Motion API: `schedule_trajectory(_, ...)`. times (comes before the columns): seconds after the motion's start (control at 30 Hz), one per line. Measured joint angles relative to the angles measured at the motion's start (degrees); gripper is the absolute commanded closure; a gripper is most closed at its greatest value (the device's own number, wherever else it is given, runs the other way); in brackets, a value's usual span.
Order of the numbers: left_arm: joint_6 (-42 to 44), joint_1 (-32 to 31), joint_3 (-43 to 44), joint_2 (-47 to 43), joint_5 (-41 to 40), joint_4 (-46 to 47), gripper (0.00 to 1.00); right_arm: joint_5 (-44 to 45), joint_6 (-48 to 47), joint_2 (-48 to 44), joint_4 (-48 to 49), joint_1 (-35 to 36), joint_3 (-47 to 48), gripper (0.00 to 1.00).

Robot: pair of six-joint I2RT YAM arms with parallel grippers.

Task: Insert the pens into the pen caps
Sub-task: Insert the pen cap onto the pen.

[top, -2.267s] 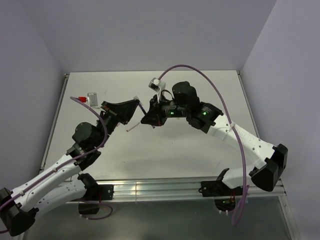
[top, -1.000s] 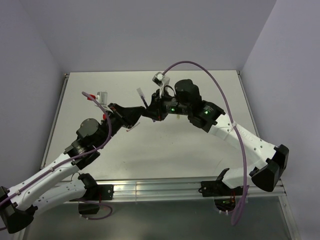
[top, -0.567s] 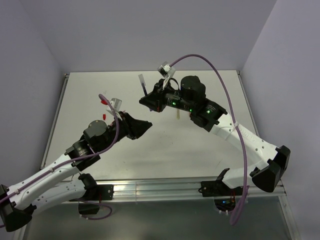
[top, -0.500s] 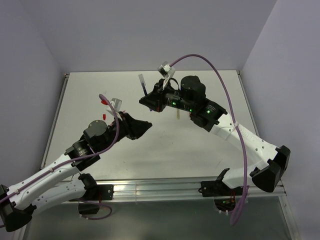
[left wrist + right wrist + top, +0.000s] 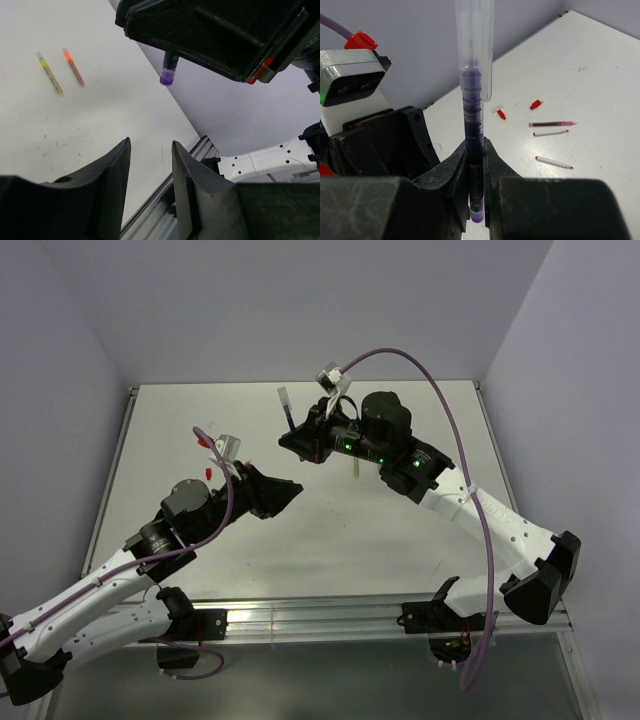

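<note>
Right wrist view: right gripper pinches purple pen upright, clear cap seated over its tip, presumably keeping the pair aligned; left gripper spread, empty, near-left of it

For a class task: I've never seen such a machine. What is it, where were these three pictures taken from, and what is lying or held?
It is two robot arms bolted to a table, each ending in a two-finger gripper. One picture looks down from above; the other two come from cameras on each wrist. The right gripper is shut on a purple pen with a clear cap on its far end. The left gripper is open and empty. Loose pens and small red caps lie on the table.
</note>
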Motion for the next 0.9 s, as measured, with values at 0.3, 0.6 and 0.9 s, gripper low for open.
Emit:
schedule_trajectory(0.3, 0.00, 0.00, 0.68, -0.87, -1.60, -2.60, 0.53, 1.22, -0.04, 0.00, 0.37, 0.00, -0.17, 1.00)
schedule_trajectory(0.6, 0.70, 0.00, 3.96, -4.61, -4.31, -8.20, 0.51, 2.62, -0.28, -0.02, 0.31, 0.00, -0.35, 1.00)
schedule_trajectory(0.9, 4.17, 0.00, 14.36, -3.08, -11.26, -11.41, 0.45, 1.07, -0.37, 0.00, -0.90, 0.07, -2.23, 1.00)
